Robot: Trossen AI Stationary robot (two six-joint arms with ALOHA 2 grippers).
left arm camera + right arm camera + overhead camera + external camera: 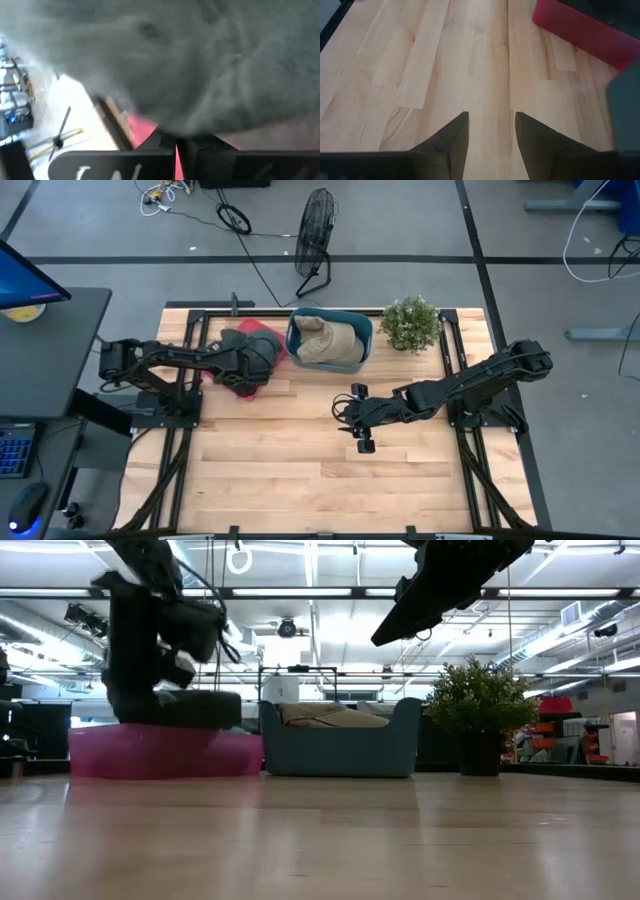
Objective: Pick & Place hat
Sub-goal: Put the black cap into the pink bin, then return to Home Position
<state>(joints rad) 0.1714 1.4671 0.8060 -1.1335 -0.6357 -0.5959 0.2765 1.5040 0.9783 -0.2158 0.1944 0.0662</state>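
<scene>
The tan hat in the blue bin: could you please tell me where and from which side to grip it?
Probably best to take the bunched top of the tan hat, which heaps above the rim in the low view, coming straight down from above: the walls of the blue bin close off every side approach.

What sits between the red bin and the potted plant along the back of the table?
The blue bin holding a tan hat sits between the red bin and potted plant, clearest in the high view.

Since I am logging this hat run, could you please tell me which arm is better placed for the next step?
Left, probably. The left gripper is already down on the dark grey fabric hat in the flat pink tray, beside the teal bin. The right gripper hangs open over bare wooden table.
</scene>
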